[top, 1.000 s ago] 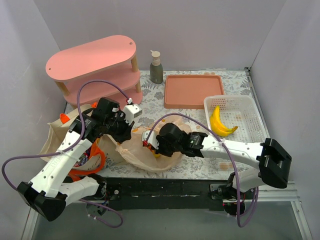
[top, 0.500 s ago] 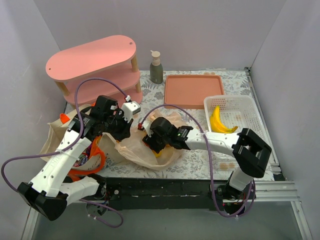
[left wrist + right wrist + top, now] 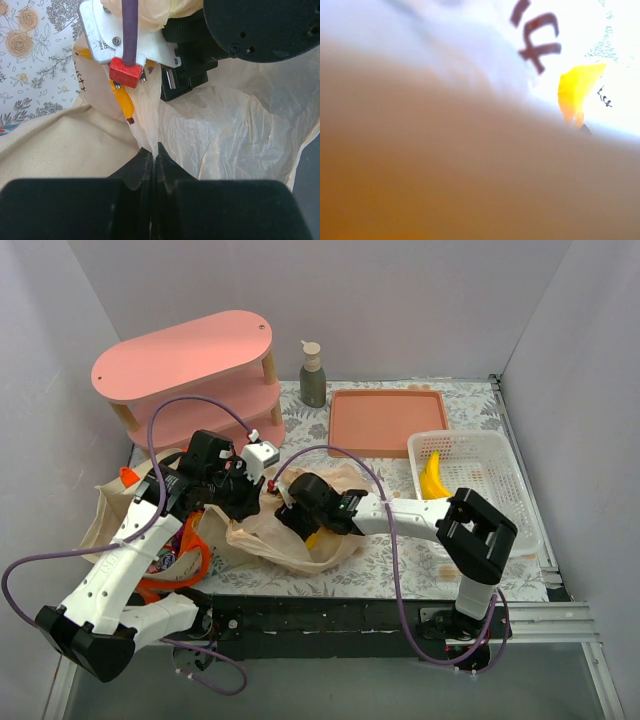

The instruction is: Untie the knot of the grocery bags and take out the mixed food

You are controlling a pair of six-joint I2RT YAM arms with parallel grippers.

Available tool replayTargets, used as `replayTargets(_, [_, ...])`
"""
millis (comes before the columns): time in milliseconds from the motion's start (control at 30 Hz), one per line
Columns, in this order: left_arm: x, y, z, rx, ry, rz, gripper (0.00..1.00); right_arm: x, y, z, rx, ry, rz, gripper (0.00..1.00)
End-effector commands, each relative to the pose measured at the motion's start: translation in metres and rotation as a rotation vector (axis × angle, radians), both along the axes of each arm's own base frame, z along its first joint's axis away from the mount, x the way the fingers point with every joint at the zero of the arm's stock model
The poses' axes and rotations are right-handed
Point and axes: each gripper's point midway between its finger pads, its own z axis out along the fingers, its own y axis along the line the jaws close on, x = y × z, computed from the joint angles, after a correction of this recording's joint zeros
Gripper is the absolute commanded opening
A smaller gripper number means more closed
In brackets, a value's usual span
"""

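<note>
The thin crinkly tan plastic bag (image 3: 280, 552) lies slumped on the floral-covered desk (image 3: 400, 565) in front of both arms, just beside the cream canvas tote with orange handles (image 3: 115, 505). The left claw (image 3: 154, 154) is clenched on a gathered fold of the bag's film on its left side. The right claw (image 3: 297, 523) is pushed into the bag's mouth. Whether it is parted or closed on anything cannot be told, because film covers it from above and its own camera is smothered by plastic. That view gives only brown print and a blurred yellow printed shape.

The film looks light, limp and slippery. It would likely slide or tear under a hard pull, so a bunched fold near the rim is the safest hold. The food is probably small and light, best taken across its middle, clear of the film. What the bag holds is hidden, and the left arm covers much of the tote.
</note>
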Motion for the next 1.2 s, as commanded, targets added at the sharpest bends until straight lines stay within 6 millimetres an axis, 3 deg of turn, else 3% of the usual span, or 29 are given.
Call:
replayTargets(0, [-0.002,-0.001,0.005,-0.037,-0.016,0.001,0.00,-0.004,-0.018,-0.027,-0.094,0.020,-0.019,0.69])
replayTargets(133, [-0.001,0.001,0.005,-0.047,-0.021,0.013,0.00,-0.013,-0.033,-0.034,-0.113,0.029,-0.002,0.74])
replayTargets(233, [-0.001,0.002,0.003,-0.052,-0.016,0.018,0.00,-0.016,-0.033,-0.030,-0.093,0.028,0.016,0.75])
replayTargets(333, [-0.001,0.002,0.003,-0.062,-0.015,0.021,0.00,-0.020,-0.029,-0.023,-0.078,0.003,0.108,0.51])
replayTargets(400, [-0.001,0.002,0.003,-0.062,-0.013,0.021,0.00,-0.012,-0.029,-0.013,-0.071,-0.046,0.102,0.38])
replayTargets(467, [-0.003,0.003,0.002,-0.061,-0.012,0.021,0.00,-0.006,-0.030,0.008,-0.057,-0.114,0.124,0.22])
replayTargets(533, [-0.003,0.003,0.001,-0.061,-0.014,0.022,0.00,-0.003,-0.033,0.035,-0.023,-0.161,0.136,0.16])
replayTargets(633, [-0.003,0.004,-0.001,-0.060,-0.018,0.028,0.00,-0.021,-0.038,0.067,0.029,-0.216,0.294,0.02])
replayTargets(700, [-0.002,0.006,-0.002,-0.058,-0.021,0.040,0.00,-0.038,-0.053,0.075,0.011,-0.242,0.412,0.01])
replayTargets(833, [0.000,0.006,0.000,-0.066,-0.026,0.050,0.00,-0.075,-0.092,0.064,-0.080,-0.166,0.587,0.01])
replayTargets(900, [0.003,0.006,0.002,-0.071,-0.034,0.055,0.00,-0.088,-0.110,0.068,-0.094,-0.147,0.652,0.01])
replayTargets(1000, [0.008,0.006,0.002,-0.075,-0.031,0.069,0.00,-0.114,-0.111,0.099,0.023,-0.174,0.818,0.01])
replayTargets(1033, [0.010,0.006,0.003,-0.076,-0.030,0.072,0.00,-0.116,-0.103,0.123,0.085,-0.225,0.847,0.01])
replayTargets(1100, [0.011,0.004,0.003,-0.078,-0.022,0.070,0.00,-0.106,-0.092,0.162,0.164,-0.327,0.801,0.01])
replayTargets(1133, [0.011,0.003,0.004,-0.082,-0.022,0.067,0.00,-0.094,-0.081,0.205,0.217,-0.424,0.765,0.01])
replayTargets(1167, [0.011,0.003,0.003,-0.080,-0.019,0.067,0.00,-0.083,-0.075,0.219,0.226,-0.441,0.733,0.01])
